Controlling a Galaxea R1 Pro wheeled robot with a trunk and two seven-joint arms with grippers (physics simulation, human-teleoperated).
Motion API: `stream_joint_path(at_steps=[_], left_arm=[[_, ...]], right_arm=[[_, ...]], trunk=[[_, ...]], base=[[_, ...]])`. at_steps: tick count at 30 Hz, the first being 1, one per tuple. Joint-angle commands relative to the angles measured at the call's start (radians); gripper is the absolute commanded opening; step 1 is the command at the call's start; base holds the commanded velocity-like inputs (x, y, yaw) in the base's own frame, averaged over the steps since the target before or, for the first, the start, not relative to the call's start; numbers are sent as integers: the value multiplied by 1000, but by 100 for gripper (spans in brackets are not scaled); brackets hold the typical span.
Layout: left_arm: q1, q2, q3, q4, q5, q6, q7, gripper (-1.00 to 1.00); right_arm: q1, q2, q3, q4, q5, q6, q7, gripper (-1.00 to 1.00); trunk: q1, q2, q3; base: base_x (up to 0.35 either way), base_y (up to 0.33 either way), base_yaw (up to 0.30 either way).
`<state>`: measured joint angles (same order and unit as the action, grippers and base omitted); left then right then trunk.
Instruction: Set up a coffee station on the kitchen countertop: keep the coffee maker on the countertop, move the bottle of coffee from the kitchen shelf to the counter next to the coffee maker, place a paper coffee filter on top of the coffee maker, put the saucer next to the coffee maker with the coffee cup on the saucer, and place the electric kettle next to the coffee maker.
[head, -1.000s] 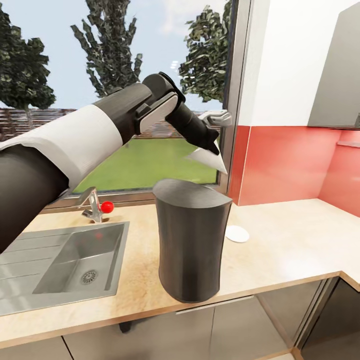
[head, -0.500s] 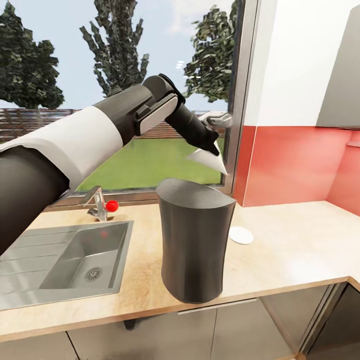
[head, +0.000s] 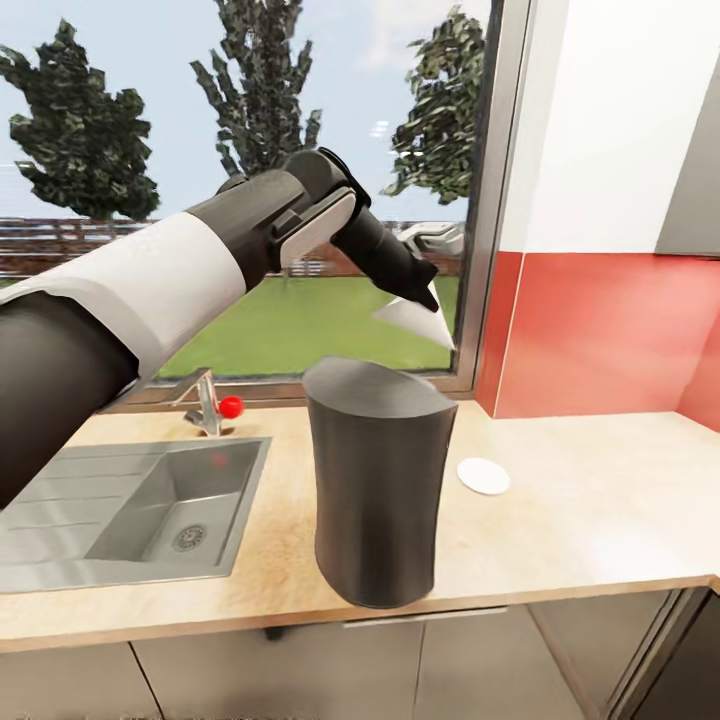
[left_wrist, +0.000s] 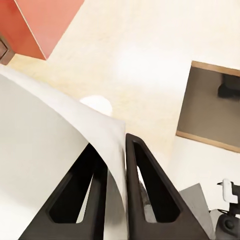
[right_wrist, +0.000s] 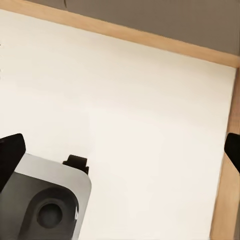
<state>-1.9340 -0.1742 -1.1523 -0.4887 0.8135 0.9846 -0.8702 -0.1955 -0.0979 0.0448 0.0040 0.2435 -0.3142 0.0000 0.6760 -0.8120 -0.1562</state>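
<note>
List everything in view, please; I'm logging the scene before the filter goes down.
coffee maker: 1, charcoal grey, on the countertop right of the sink
filter: 1, white, held in the air above the coffee maker
saucer: 1, white, on the countertop right of the coffee maker
countertop: 1, pale beige, under the window
sink: 1, steel, set into the countertop at left
tap: 1, steel with a red knob, behind the sink
window: 1, trees and lawn outside
backsplash: 1, red, right of the window
left gripper: 1, black, shut on the filter
right gripper: fingertips black, spread wide at the right wrist view's edges, over a pale floor
</note>
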Motion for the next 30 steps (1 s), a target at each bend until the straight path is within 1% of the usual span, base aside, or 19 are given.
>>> stream_joint_path(at_steps=[1, 8, 12, 16, 23, 30], left_arm=[[-2, 0, -4, 1, 2, 2, -4, -100], [-1, 0, -4, 1, 1, 2, -4, -100], [4, 0, -4, 1, 1, 2, -3, -100], [11, 0, -4, 2, 1, 2, -3, -100], [12, 0, -4, 1, 1, 2, -3, -100], [13, 0, -4, 1, 1, 2, -3, -100]], right_arm=[[-1, -1, 4, 1, 0, -3, 0, 100], [-1, 0, 4, 1, 0, -3, 0, 100], [-1, 1, 4, 1, 0, -3, 0, 100], [-1, 1, 4, 1, 0, -2, 0, 100], [-1, 2, 4, 2, 0, -2, 0, 100], [-1, 3, 4, 4, 0, -2, 0, 100]], trunk=[[0, -1, -2], [0, -1, -2], [0, -1, -2], [0, -1, -2], [0, -1, -2], [0, -1, -2]], base=[[0, -122, 122], [0, -252, 36], [0, -224, 170], [0, -38, 88], [4, -4, 9], [152, 0, 0]])
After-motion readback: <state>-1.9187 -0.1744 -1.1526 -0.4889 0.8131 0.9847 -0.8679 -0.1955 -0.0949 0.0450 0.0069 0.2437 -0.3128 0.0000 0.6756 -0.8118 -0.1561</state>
